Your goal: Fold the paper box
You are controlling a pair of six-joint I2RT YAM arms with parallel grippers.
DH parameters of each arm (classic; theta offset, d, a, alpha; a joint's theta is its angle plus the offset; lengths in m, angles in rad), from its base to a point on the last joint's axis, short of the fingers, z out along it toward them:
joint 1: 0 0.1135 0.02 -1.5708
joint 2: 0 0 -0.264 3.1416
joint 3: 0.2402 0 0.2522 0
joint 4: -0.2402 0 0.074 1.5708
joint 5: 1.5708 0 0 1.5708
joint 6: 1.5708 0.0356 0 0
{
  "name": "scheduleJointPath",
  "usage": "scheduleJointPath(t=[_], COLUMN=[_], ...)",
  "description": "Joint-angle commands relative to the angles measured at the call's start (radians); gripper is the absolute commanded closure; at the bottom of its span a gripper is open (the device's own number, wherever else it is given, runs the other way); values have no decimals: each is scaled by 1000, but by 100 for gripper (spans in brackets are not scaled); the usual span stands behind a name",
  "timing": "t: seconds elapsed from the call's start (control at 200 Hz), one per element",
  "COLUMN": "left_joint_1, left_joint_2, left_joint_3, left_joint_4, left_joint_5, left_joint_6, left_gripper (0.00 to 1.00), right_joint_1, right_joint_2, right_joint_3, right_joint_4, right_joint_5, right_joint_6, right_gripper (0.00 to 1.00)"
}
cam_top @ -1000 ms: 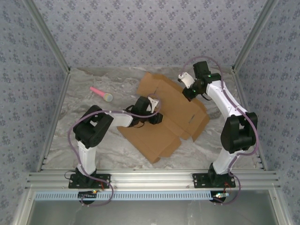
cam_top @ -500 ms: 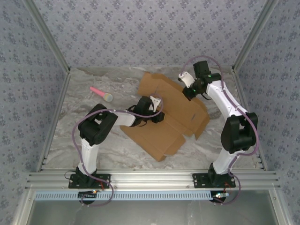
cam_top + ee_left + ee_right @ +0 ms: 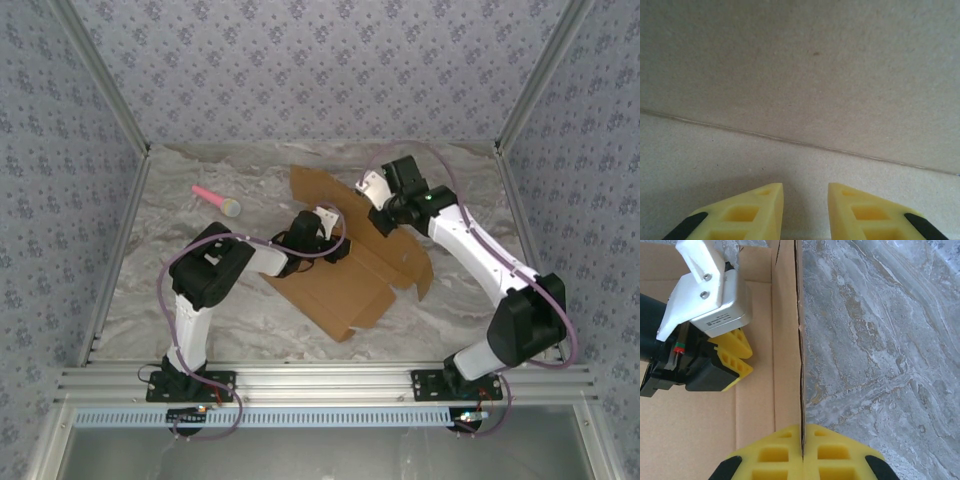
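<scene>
The paper box (image 3: 330, 285) is a brown cardboard sheet with flaps, lying partly folded in the middle of the table. My left gripper (image 3: 335, 240) rests on its inner panel, open, its yellow fingertips apart with nothing between them (image 3: 805, 187); bare cardboard (image 3: 800, 75) with a crease lies in front of them. My right gripper (image 3: 378, 212) is shut on the edge of a flap (image 3: 785, 340) that stands upright, the cardboard edge pinched between its pads (image 3: 802, 427). The left gripper (image 3: 751, 360) sits just inside that raised flap.
A small pink stick (image 3: 216, 200) lies at the back left on the marble table (image 3: 180, 250). Patterned walls and metal rails close the workspace on three sides. Bare marble (image 3: 880, 340) lies beyond the raised flap.
The right arm has swung left and nearer with the flap in its grip, raising it and folding the box's far side inward. The left gripper has narrowed slightly and stayed on the panel.
</scene>
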Motion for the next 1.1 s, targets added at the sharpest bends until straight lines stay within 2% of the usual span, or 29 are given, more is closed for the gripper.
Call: scheduleJointPath(t=[0.0, 0.17, 0.28, 0.575, 0.675, 0.864, 1.094], left_joint_1=[-15, -15, -15, -10, -3, 41, 124], left_joint_2=[43, 31, -1, -50, -71, -153, -341], left_joint_3=[-46, -65, -81, -103, -125, -195, -332], left_joint_4=[-9, 14, 12, 9, 23, 34, -17], left_joint_5=[6, 8, 1, -6, -4, 22, -12], left_joint_6=[-34, -46, -43, -43, -53, -59, -66], left_gripper=[71, 70, 69, 63, 61, 55, 52], right_joint_1=[39, 70, 90, 176, 201, 224, 240], right_joint_2=[-9, -11, -10, -9, -16, -40, -54], right_joint_3=[-55, -65, -56, -96, -162, -250, -380], right_joint_4=[27, 52, 63, 210, 294, 486, 763], right_joint_5=[83, 147, 250, 538, 613, 665, 692], right_joint_6=[60, 59, 26, -178, -263, -382, -579], right_gripper=[100, 100, 100, 100, 100, 100, 100])
